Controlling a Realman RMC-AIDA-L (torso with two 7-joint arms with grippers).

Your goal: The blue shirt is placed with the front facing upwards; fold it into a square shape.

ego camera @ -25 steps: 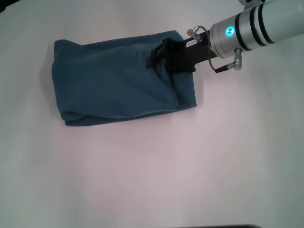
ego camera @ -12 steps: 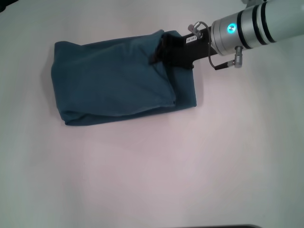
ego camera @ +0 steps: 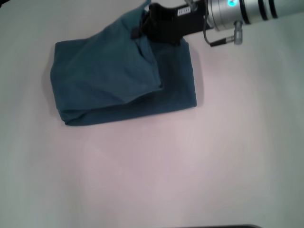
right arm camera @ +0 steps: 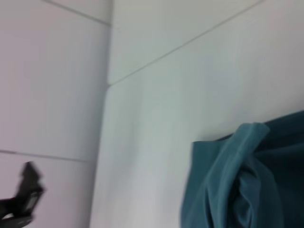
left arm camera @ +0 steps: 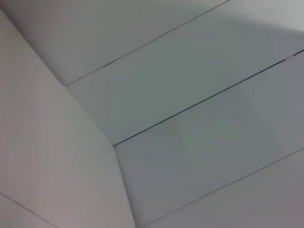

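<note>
The blue shirt (ego camera: 104, 85) lies folded into a plain teal rectangle on the far left part of the white table (ego camera: 190, 166). No lettering shows on the shirt. My right gripper (ego camera: 141, 29) is at the shirt's far right corner, shut on the top layer of cloth and holding it above the layers below. That raised flap slopes down to the left across the shirt. In the right wrist view the bunched teal cloth of the shirt (right arm camera: 247, 180) hangs close to the camera. My left gripper is out of the head view, and its wrist view shows only pale wall panels.
The silver right arm (ego camera: 251, 12) reaches in from the far right corner. The white table surface spreads in front of and to the right of the shirt. A small dark shape (right arm camera: 26, 192) sits at the edge of the right wrist view.
My right gripper has risen and moved left and farther back, pulling the shirt's top right layer up and over toward the left. The lower layers stay flat.
</note>
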